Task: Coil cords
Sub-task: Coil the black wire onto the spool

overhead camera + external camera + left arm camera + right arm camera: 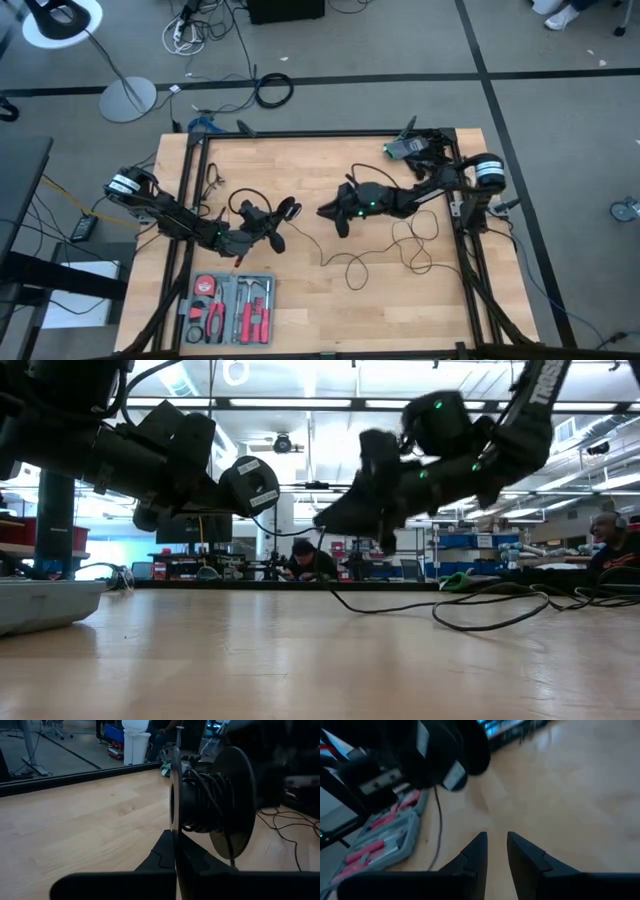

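Note:
The cord's black spool (210, 802), two round discs with cord wound on the hub between them, hangs above the table left of centre (289, 211). My left gripper (277, 224) is shut on it. From the spool a strand (439, 820) drops to the table. It runs on to loose loops (405, 245) lying on the wood at the right. My right gripper (326, 212) hovers just right of the spool, pointing at it. Its fingers (496, 841) stand a narrow gap apart with nothing seen between them, and the strand passes beside them. My left gripper pinches the lower edge of the spool's near disc (175, 822) between its two fingers. They come nearly level from the table's left side. The spool is lifted clear of the table with its discs on edge, and the wound cord sits on the hub beyond the held disc.
An open grey case of red-handled tools (230, 305) lies near the front left edge. A dark device with cables (412, 148) sits at the far right corner. Black frame rails (190, 200) border the table. Bare wood lies at the table's middle and front right.

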Action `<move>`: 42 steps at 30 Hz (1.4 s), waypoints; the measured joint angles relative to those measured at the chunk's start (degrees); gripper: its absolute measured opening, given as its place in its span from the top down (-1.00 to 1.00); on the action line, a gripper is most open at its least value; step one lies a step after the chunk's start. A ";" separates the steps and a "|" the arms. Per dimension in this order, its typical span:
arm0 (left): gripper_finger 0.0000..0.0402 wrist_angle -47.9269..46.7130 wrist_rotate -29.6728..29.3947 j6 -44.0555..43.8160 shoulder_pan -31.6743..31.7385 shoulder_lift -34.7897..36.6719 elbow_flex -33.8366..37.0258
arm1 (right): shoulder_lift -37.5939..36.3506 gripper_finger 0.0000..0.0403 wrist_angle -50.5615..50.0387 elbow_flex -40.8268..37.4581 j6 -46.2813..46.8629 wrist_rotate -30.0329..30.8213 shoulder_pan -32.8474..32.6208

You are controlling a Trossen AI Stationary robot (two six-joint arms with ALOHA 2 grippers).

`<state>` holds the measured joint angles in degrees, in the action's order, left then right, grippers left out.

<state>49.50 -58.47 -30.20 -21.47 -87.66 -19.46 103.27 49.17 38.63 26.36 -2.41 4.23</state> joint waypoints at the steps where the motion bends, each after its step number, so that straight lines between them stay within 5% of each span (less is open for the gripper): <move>1: 1.00 0.04 0.02 0.00 -0.02 0.00 0.00 | -0.99 0.63 0.08 -0.44 -0.41 0.85 -0.31; 12: 1.00 0.42 0.01 -0.04 0.00 0.00 0.00 | 4.13 0.62 1.58 2.26 -0.49 2.18 -7.63; 27: 1.00 0.46 0.04 -0.05 0.00 0.00 -0.02 | 4.43 0.39 1.46 2.66 5.13 4.37 -8.72; 42: 1.00 0.80 0.04 -0.07 0.09 0.00 -0.02 | 4.43 0.44 -0.33 2.82 10.09 5.79 -11.69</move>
<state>50.30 -58.43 -30.26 -21.39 -87.66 -19.49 107.70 48.84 41.46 36.45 3.38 -7.46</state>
